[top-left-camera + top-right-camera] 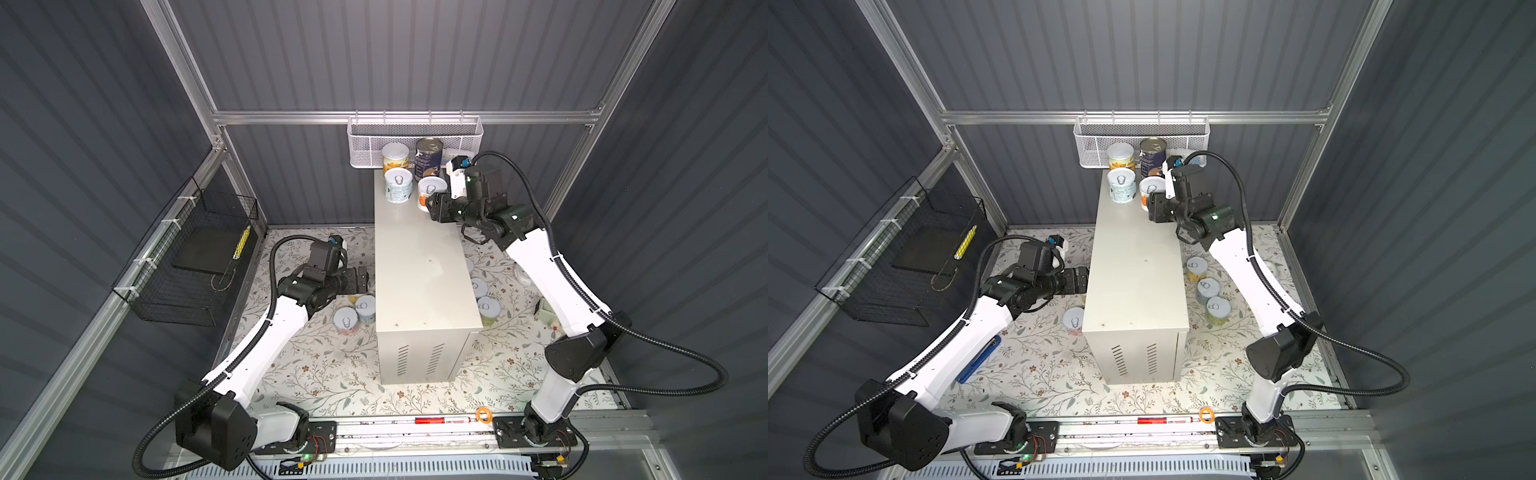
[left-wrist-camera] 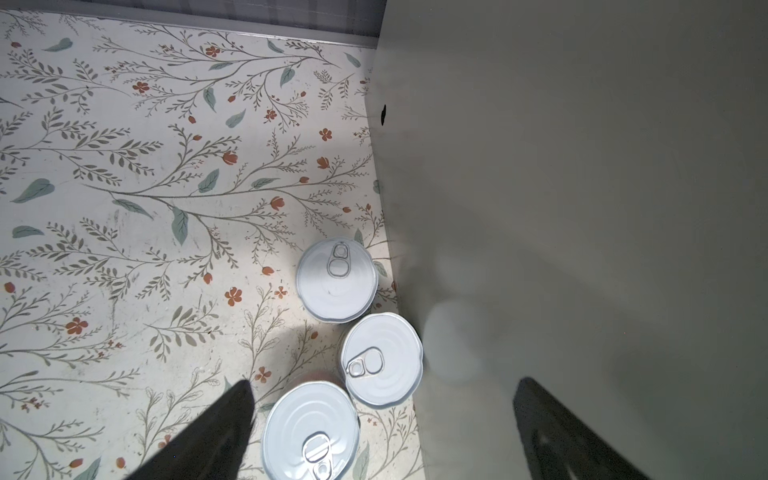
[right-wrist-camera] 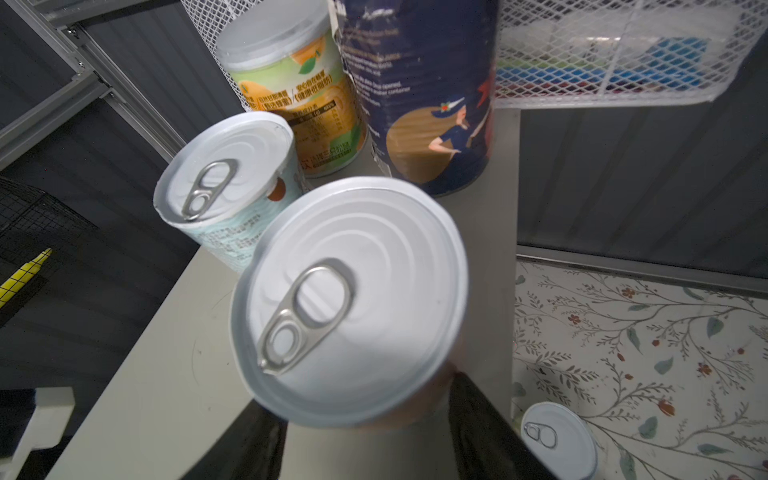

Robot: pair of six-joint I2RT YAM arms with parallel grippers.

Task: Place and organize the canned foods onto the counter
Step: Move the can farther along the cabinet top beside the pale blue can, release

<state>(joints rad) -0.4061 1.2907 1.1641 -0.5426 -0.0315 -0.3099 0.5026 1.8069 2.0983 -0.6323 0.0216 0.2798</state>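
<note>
Both top views look steeply down from high in front, sharing the whole cell — each wrist view sits close, left over floor cans (image 2: 336,280), right over counter-top cans (image 3: 353,299).

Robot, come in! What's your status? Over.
Left pincer open above floor cans. Right pincer grips can on counter, three cans beside it. Nothing in the way.

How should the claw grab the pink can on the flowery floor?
Best guess: pinch the pink can by its round side wall, just below the lid, coming down from above. It stands upright and its flat lid gives nothing to hold. Another can sits close beside it, so close across the free sides.
</note>
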